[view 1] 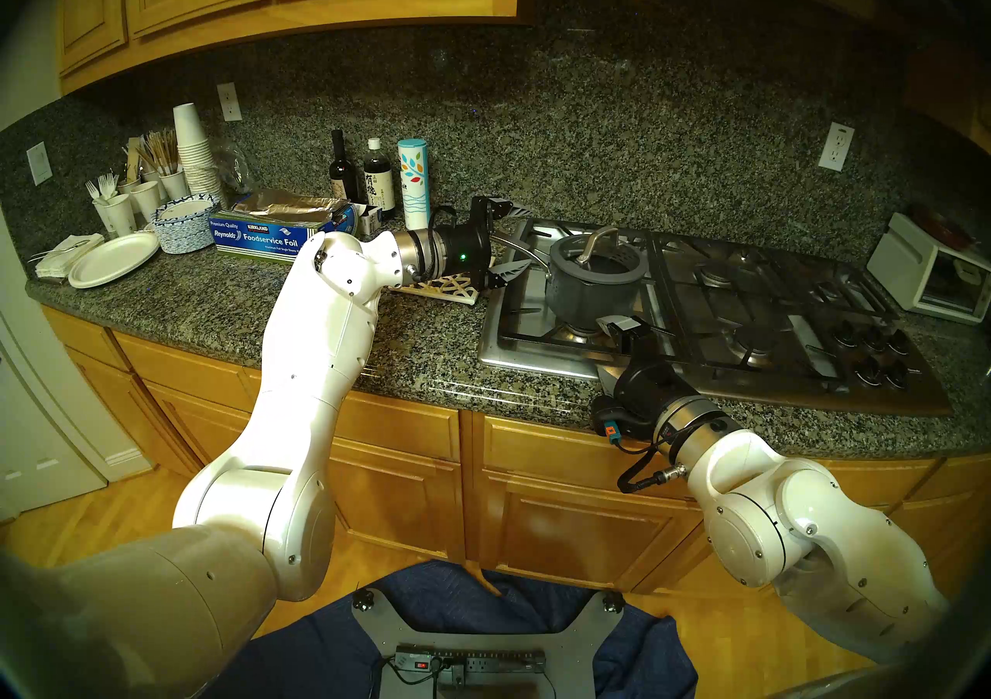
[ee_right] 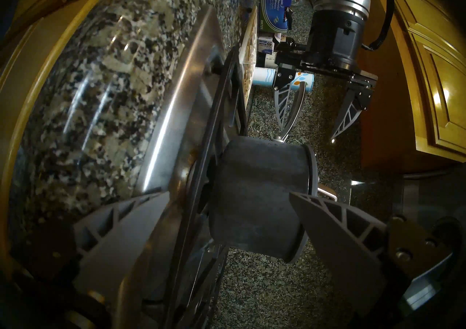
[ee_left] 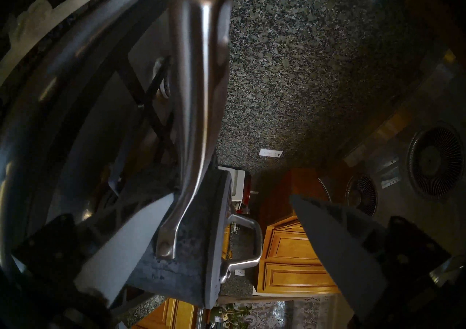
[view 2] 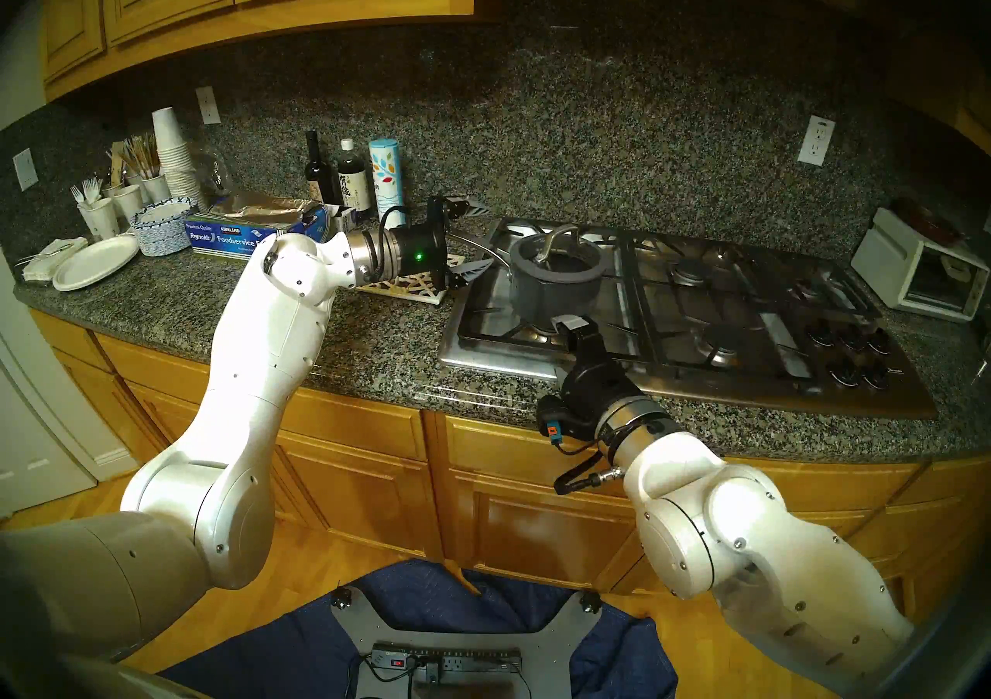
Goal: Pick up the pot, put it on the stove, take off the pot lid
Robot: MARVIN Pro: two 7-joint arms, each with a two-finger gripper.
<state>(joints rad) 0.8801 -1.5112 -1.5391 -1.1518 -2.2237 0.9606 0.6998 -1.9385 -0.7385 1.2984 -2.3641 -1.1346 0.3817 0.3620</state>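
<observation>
Already the dark grey saucepan (view 1: pixel 592 291) stands on the near-left burner grate of the stainless gas cooktop (view 1: pixel 761 317), its glass lid (view 1: pixel 595 257) on top. Left gripper (view 1: pixel 516 239) is level at the far left, fingers spread either side of the saucepan's long handle (view 1: pixel 523 248), not clamping it. Right gripper (ee_right: pixel 227 222) waits near, fingers apart, empty.

Pot handle (ee_left: pixel 199 109) blurred and cut off at the top edge in the left wrist view, pot lid (ee_right: pixel 313 194) seen only edge-on, right gripper (view 1: pixel 622 330) hiding the pot's (view 1: pixel 584 301) base
</observation>
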